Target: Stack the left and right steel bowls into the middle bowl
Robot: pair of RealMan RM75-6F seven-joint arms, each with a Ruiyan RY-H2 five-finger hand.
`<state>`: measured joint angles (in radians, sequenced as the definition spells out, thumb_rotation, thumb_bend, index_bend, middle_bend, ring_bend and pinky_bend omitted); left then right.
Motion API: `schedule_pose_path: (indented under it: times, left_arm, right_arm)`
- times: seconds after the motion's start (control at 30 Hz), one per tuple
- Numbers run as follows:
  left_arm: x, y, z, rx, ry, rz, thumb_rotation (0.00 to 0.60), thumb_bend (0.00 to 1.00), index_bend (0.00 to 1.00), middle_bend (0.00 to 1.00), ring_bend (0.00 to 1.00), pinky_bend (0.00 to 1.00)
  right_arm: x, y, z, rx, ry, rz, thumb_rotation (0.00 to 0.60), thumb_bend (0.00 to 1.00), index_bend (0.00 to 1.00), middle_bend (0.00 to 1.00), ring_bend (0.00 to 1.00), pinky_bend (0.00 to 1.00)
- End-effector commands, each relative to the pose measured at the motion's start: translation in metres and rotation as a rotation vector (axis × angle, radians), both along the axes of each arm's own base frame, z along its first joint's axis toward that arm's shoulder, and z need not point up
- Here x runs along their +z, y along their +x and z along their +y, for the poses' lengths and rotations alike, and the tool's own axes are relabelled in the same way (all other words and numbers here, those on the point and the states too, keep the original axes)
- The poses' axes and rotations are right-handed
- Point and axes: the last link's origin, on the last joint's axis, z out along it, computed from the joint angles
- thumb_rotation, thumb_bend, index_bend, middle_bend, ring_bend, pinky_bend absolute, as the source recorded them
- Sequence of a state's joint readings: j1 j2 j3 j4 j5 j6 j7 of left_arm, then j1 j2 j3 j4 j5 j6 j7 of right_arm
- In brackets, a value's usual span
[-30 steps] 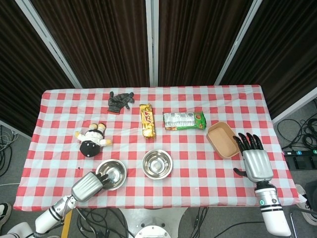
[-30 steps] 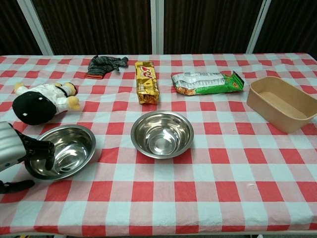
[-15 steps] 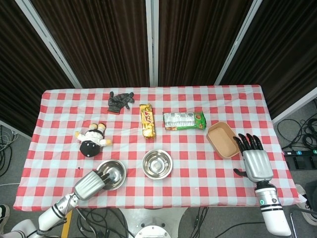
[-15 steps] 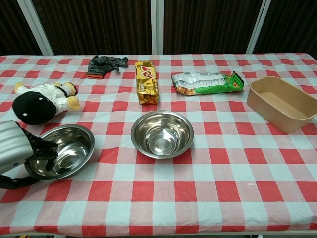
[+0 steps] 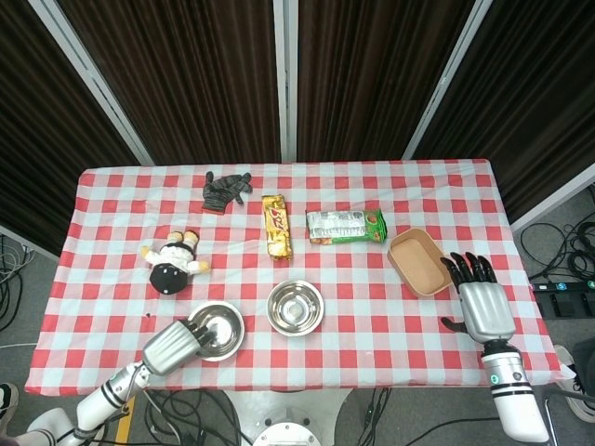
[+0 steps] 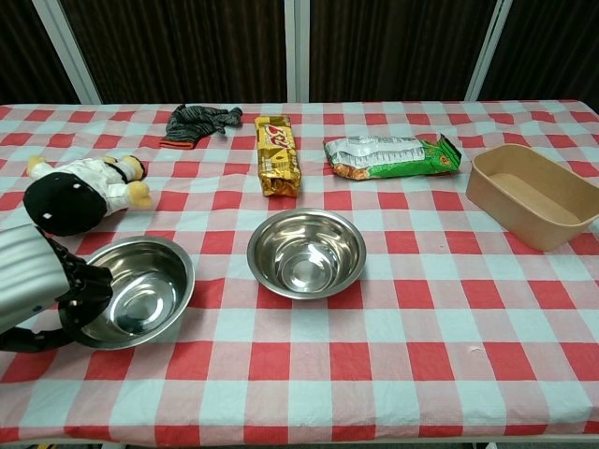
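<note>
The left steel bowl (image 5: 221, 328) (image 6: 142, 290) sits on the checkered cloth, its near-left rim gripped by my left hand (image 5: 173, 346) (image 6: 39, 283), fingers hooked inside the bowl and thumb beneath. The middle steel bowl (image 5: 295, 307) (image 6: 306, 253) stands empty a short way to its right, a narrow gap between the two rims. No third steel bowl shows in either view. My right hand (image 5: 482, 303) hovers at the table's right edge, fingers spread and holding nothing; it is outside the chest view.
A brown tray (image 5: 418, 262) (image 6: 529, 195) lies just left of my right hand. Behind the bowls are a plush toy (image 5: 172, 263) (image 6: 80, 192), a black glove (image 5: 226, 190) (image 6: 197, 124), a yellow snack pack (image 5: 276, 226) (image 6: 277, 154) and a green packet (image 5: 345, 225) (image 6: 393, 156).
My left hand has drawn the left bowl rightward, closer to the middle bowl. The right hand has barely shifted.
</note>
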<state>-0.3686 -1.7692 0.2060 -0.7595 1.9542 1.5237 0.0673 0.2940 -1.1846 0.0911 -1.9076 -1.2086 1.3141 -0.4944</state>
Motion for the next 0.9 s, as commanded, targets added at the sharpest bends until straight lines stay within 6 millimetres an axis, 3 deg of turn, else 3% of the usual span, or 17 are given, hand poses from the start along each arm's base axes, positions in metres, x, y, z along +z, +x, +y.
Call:
schedule_pose_path:
  times: [0.03, 0.67, 0.9]
  left_arm:
    - [-0.001, 0.0, 0.001, -0.005, 0.003, 0.0, 0.6, 0.34, 0.69, 0.68, 0.79, 0.87]
    - [0.003, 0.008, 0.007, -0.031, 0.031, -0.04, 0.6, 0.34, 0.72, 0.71, 0.81, 0.88]
    - [0.012, 0.029, 0.016, -0.076, 0.046, -0.089, 0.6, 0.34, 0.72, 0.71, 0.81, 0.88]
  right_arm:
    - [0.0, -0.001, 0.0, -0.004, 0.001, -0.001, 0.6, 0.0, 0.11, 0.08, 0.0, 0.05]
    - [0.001, -0.005, 0.0, -0.016, 0.004, -0.009, 0.6, 0.0, 0.11, 0.08, 0.0, 0.05]
    - [0.005, -0.002, -0.003, -0.01, -0.014, -0.023, 0.6, 0.0, 0.11, 0.08, 0.0, 0.05]
